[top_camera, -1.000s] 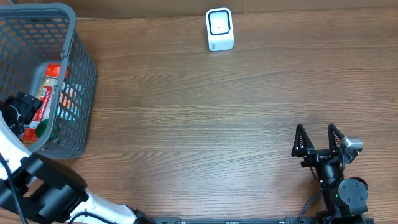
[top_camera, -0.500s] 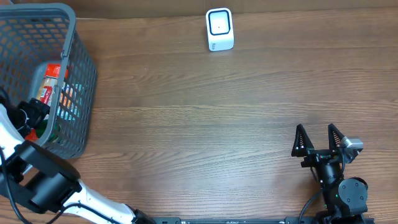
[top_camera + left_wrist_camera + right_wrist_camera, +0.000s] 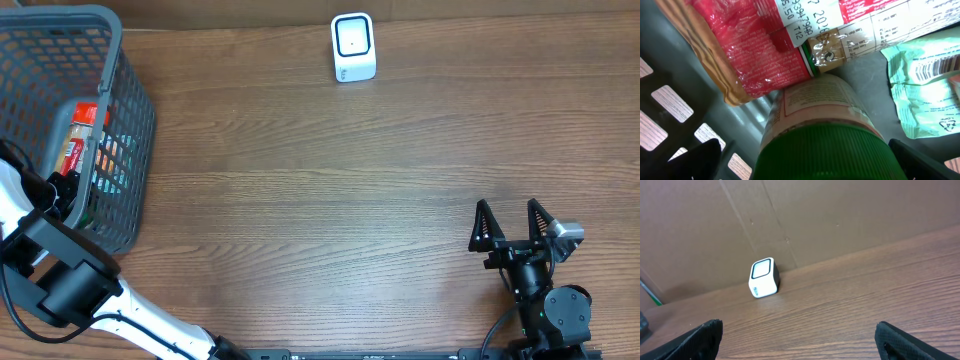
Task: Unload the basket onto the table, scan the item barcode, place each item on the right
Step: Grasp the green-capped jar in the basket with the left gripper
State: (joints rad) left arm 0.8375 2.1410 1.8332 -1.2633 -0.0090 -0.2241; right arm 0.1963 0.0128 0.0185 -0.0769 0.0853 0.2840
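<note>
Left hand (image 3: pixel 807 161) gapes open inside the basket (image 3: pixel 135 120), a finger on each side of the green-lidded jar (image 3: pixel 820 100), seemingly not touching it. A red packet (image 3: pixel 755 45) lies just beyond. Right hand (image 3: pixel 510 226) is open above the bench (image 3: pixel 300 200), with the scanner (image 3: pixel 353 47) far ahead.

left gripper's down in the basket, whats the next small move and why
Probably ease the left gripper a little lower and close it on the green-lidded jar. Its jaws stand open, with the fingers on either side of the lid, so the jar sits between them but nothing is gripped yet. The scanner stands far across the table.
</note>
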